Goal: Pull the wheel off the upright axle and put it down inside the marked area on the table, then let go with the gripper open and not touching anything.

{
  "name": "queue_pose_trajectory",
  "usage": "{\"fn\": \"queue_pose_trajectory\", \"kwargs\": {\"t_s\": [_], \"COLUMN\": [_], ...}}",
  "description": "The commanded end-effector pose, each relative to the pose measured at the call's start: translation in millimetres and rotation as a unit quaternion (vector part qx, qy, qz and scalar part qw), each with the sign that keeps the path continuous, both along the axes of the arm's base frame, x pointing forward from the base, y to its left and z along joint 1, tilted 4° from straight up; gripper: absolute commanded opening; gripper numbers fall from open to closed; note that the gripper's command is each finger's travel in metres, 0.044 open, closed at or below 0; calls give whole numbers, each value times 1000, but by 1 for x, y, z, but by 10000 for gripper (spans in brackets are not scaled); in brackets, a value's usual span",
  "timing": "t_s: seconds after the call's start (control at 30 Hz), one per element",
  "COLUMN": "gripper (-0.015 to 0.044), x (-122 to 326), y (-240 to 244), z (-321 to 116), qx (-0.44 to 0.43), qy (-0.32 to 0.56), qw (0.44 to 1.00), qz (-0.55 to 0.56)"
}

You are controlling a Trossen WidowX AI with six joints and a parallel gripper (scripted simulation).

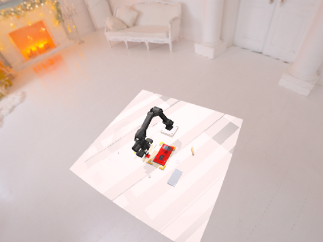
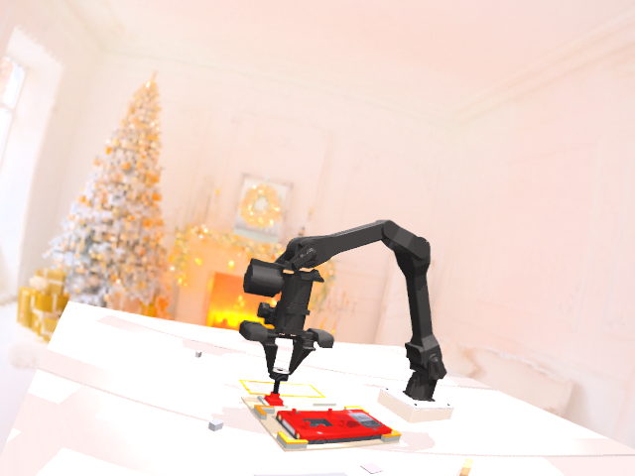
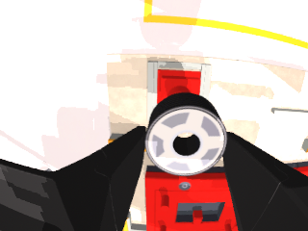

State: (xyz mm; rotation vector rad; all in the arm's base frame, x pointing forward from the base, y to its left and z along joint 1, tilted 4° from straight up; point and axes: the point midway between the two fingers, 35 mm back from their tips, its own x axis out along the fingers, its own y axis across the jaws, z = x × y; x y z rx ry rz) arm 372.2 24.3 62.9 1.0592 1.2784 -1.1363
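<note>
My gripper (image 2: 280, 373) (image 3: 185, 137) is shut on the wheel (image 2: 279, 377) (image 3: 159, 144), a black tyre with a pale spoked hub, held level with its face up. The wheel is above the red block (image 2: 273, 400) (image 3: 168, 86) that carries the upright black axle (image 2: 276, 388). Much of the axle shows below the wheel. The hub hole is dark with a pale crescent at one edge; I cannot tell whether the axle tip is still inside it. The marked area is a yellow outline (image 2: 317, 391) (image 3: 202, 22) on the table beside the block. The arm hides the wheel in the top view.
A red chassis (image 1: 169, 152) (image 2: 333, 418) (image 3: 161, 218) lies beside the axle block on a beige board (image 3: 126, 96) with yellow and grey corner pieces. A grey plate (image 1: 174, 177), a small grey cube (image 1: 149, 176) (image 2: 215, 424) and a wooden piece (image 1: 192, 151) (image 2: 465, 467) lie farther off.
</note>
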Motion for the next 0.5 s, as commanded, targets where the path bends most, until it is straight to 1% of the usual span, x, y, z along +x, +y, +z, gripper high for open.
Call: {"fn": "queue_pose_trajectory", "kwargs": {"t_s": [0.0, 0.27, 0.33, 0.37, 0.47], "gripper": [0, 0, 0, 0, 0], "x": [2, -1, -2, -3, -5], "y": [0, 2, 2, 1, -9], "z": [8, 35, 36, 27, 29], "qx": [-2, -1, -1, 0, -1], "qy": [-4, -4, -4, 1, 1], "qw": [1000, 1000, 1000, 1000, 1000], "qz": [-1, -1, -1, 1, 0]}}
